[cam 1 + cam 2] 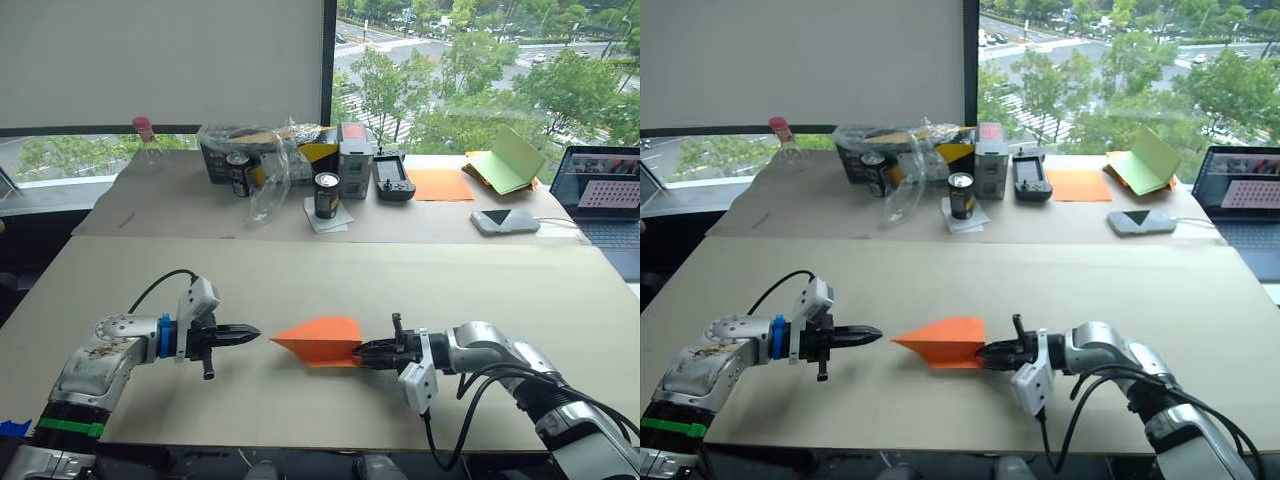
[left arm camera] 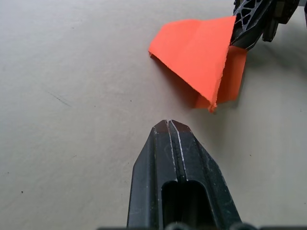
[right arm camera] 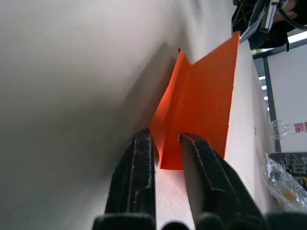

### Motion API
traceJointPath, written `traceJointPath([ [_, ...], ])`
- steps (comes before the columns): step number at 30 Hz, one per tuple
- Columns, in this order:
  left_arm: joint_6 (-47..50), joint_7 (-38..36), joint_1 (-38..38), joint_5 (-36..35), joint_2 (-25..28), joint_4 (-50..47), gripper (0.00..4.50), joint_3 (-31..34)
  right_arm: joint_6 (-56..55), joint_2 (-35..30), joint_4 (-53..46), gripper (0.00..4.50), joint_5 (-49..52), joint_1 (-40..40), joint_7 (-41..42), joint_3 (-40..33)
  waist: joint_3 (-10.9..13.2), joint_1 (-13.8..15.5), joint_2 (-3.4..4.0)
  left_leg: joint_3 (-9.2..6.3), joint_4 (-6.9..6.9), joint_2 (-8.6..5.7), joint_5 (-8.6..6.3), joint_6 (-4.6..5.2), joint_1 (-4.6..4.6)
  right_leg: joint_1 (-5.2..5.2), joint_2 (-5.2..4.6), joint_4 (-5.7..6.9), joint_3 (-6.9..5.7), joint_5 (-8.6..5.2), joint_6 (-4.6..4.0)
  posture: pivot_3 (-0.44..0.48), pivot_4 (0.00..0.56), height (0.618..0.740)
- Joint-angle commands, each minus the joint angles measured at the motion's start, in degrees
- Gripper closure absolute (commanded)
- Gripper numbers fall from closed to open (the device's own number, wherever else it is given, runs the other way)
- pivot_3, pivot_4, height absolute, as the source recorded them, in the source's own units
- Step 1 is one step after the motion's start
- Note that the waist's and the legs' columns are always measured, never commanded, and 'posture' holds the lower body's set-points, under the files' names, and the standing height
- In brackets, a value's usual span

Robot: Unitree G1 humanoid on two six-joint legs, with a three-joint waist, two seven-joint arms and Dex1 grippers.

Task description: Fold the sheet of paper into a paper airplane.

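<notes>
**No hold on the tail of the paper airplane**

Your left gripper [image 1: 248, 331] is on the left part of the tabletop [image 1: 300, 270], nearer the front edge. Its two fingers are pressed together with nothing between them, and the tips point at the nose of the paper but do not touch it. If you push forward with the fingers shut like this, I think you will only slide or crumple the thin paper, because nothing holds the nose down.

The paper airplane [image 1: 322, 340] lies about in the middle of the tabletop, toward the front edge, as an orange pointed wedge with layered flaps. One flap stands up from the surface, so the folds are not flat.

Your right gripper [image 1: 361, 351] is at the wide rear end of it; the fingers are open around a fold of the paper there. In the right wrist view, the fingers stand apart, with only a small part near the edge loose between them. The paper could slip out and the flaps spring open.
</notes>
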Motion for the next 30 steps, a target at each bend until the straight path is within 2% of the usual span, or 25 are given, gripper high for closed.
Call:
traceJointPath([
  [1,-0.30,-0.90,-1.45,-0.40,-0.08,-0.01,4.50,0.40,1.71,-4.37,-5.93,1.91,7.09,1.53,1.31,-0.69,0.01,0.27,0.01,0.00,0.00,-0.02,0.00,0.00,-0.02,0.00,-0.02,0.00,0.00,0.00,0.00,0.000,0.150,0.732],
  [3,-0.07,-0.97,-1.90,-0.83,-0.31,0.22,4.50,0.78,4.76,-7.78,-9.93,1.25,12.46,3.69,3.15,-0.94,0.01,0.35,0.01,-0.02,0.01,-0.06,0.00,0.00,-0.03,0.02,-0.05,-0.01,0.00,0.00,0.01,0.000,0.150,0.732],
  [8,0.37,-1.30,-3.11,-1.67,-1.00,0.93,4.50,1.07,13.66,-14.01,-18.95,1.25,22.40,8.51,6.23,-3.54,0.01,0.22,0.01,-0.03,0.04,-0.07,0.00,0.01,-0.02,0.05,-0.06,0.00,0.00,-0.01,0.01,0.000,0.150,0.732],
  [12,1.40,-1.22,-5.48,-2.63,-2.63,1.06,4.50,0.49,35.86,-10.99,-27.34,1.25,35.70,8.05,7.93,-6.42,0.01,-0.14,0.00,0.00,0.14,0.05,0.00,0.02,0.02,0.05,0.04,0.09,0.01,0.03,-0.04,0.000,0.150,0.732],
  [15,2.15,-1.09,-6.50,-2.63,-3.61,0.58,4.50,0.05,52.10,-7.57,-31.08,1.99,41.41,7.44,9.01,-6.88,0.01,0.03,0.00,-0.04,0.33,0.20,0.00,0.02,-0.03,0.08,0.23,0.14,0.00,0.05,-0.07,0.000,0.150,0.732],
  [17,2.33,-1.11,-6.72,-2.16,-4.00,0.02,4.50,-0.54,63.27,-4.99,-32.67,2.75,45.08,8.00,8.65,-7.08,0.00,0.26,0.00,-0.07,0.34,0.22,-0.01,0.04,-0.04,0.09,0.27,0.15,0.00,0.05,-0.08,0.000,0.150,0.732],
  [22,2.40,-0.29,-6.63,-1.59,-5.08,-1.14,4.50,-1.61,78.49,1.44,-36.48,4.47,47.71,8.46,8.70,-5.58,0.00,0.51,0.00,-0.07,0.38,0.21,-0.02,0.05,-0.21,-0.05,0.25,0.13,-0.02,0.05,-0.08,0.000,0.150,0.732],
  [25,2.15,0.26,-6.40,-0.79,-5.75,-2.06,4.50,-2.87,83.85,3.74,-38.86,4.47,47.10,9.04,9.93,-4.33,0.00,0.47,0.00,-0.08,0.39,0.21,-0.02,0.05,-0.21,-0.06,0.27,0.14,-0.02,0.05,-0.07,0.000,0.150,0.732],
  [30,2.10,1.45,-6.29,-0.44,-6.43,-2.74,4.50,-3.73,87.93,2.93,-43.07,4.47,46.04,12.41,13.02,-3.69,0.00,0.55,0.00,-0.08,0.39,0.21,-0.02,0.05,-0.21,-0.05,0.27,0.13,-0.04,0.05,-0.06,0.000,0.150,0.732],
])
